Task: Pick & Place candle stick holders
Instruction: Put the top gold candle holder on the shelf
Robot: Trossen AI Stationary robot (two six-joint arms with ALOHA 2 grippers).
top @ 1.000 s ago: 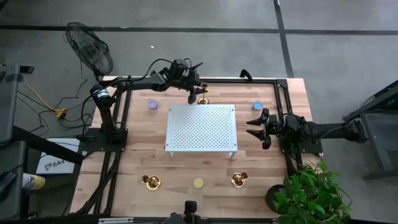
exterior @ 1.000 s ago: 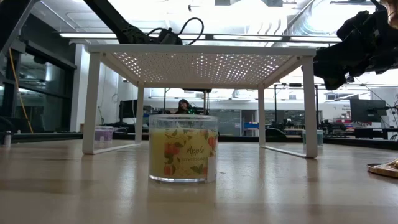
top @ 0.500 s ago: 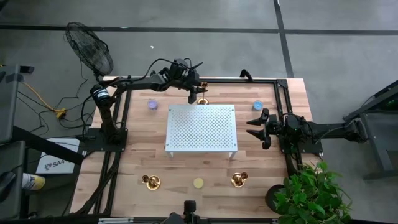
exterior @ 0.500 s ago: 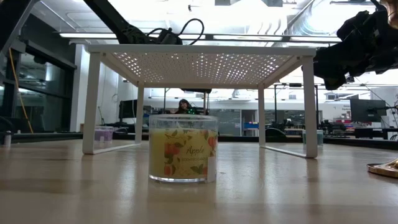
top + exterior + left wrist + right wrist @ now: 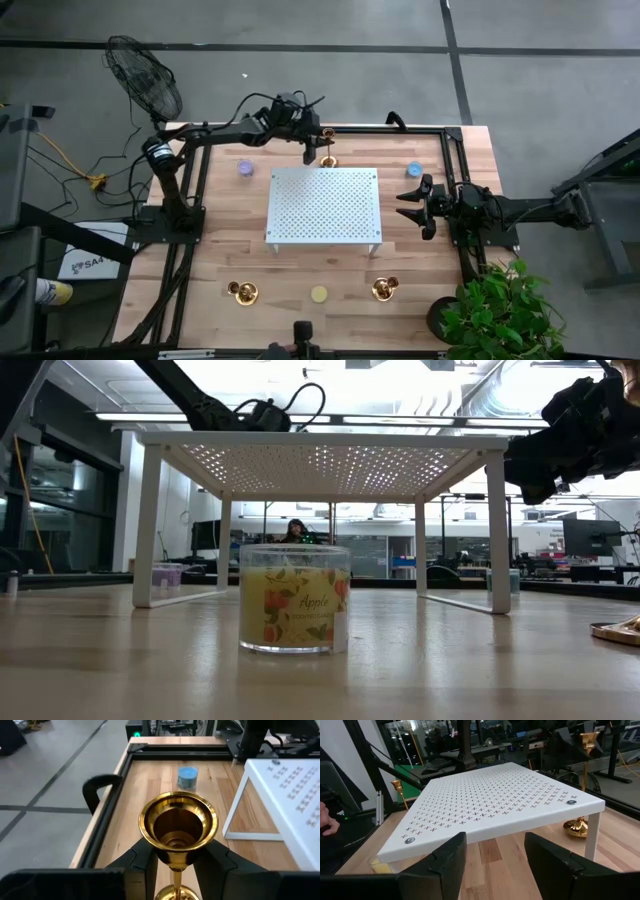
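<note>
The left gripper point(image 5: 175, 862) sits at the far edge of the worktop point(image 5: 210, 270), just behind the white rack point(image 5: 323, 205), with its fingers point(image 5: 140, 862) clenched on the stem of a brass holder point(image 5: 178, 827). From its wrist, the cup faces up and the stem runs straight down between the fingers, so the holder is upright; gripping below the cup probably keeps the flared top from slipping through. I can't tell whether its base has left the wood. Being right next to the rack, it looks meant for the perforated top, though that is a guess.

The right gripper point(image 5: 495, 855) waits at the rack's right side, fingers spread and holding nothing, aimed across the rack top.

Two more holders stand at the near edge, one left point(image 5: 243, 291) and one right point(image 5: 384, 288), with a yellow candle point(image 5: 318, 294) between them. A purple candle point(image 5: 245, 168) and a blue candle point(image 5: 414, 168) sit near the far corners.

The worktop is pale wooden planking inside a black frame. Around it lie a grey floor, a fan point(image 5: 145, 78) at the far left, a potted plant point(image 5: 495, 305) at the near right, and an open workshop with ceiling lights beyond.
</note>
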